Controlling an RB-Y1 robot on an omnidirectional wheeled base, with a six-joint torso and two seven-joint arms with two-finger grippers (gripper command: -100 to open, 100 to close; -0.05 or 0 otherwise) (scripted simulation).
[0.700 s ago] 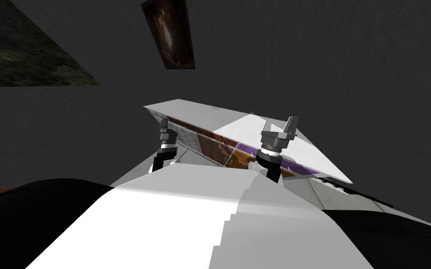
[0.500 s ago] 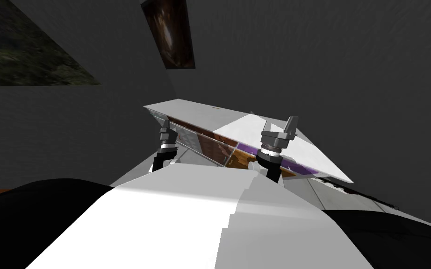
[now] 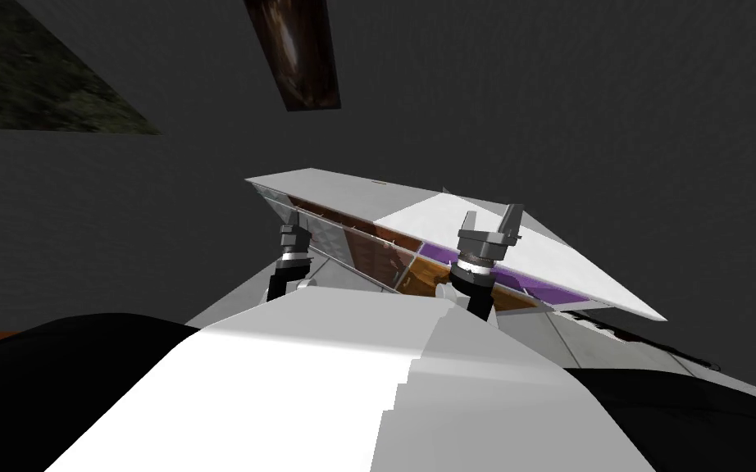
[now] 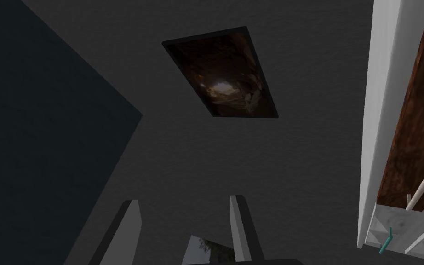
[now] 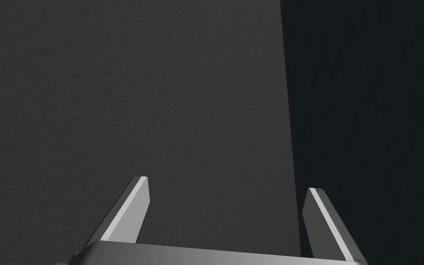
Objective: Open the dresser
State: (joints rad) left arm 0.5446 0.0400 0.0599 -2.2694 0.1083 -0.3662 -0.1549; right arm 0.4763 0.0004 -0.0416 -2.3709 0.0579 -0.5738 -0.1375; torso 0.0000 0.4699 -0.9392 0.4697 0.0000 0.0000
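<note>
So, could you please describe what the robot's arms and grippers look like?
The left gripper and right gripper each have two thin, light grey blades on a dark grey box, then a silvery ring and a dark wrist joint.

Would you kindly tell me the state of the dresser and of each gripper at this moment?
Dresser: seems closed, brown fronts showing.
Left gripper: open, holding nothing, beside the dresser.
Right gripper: open, holding nothing.
</note>
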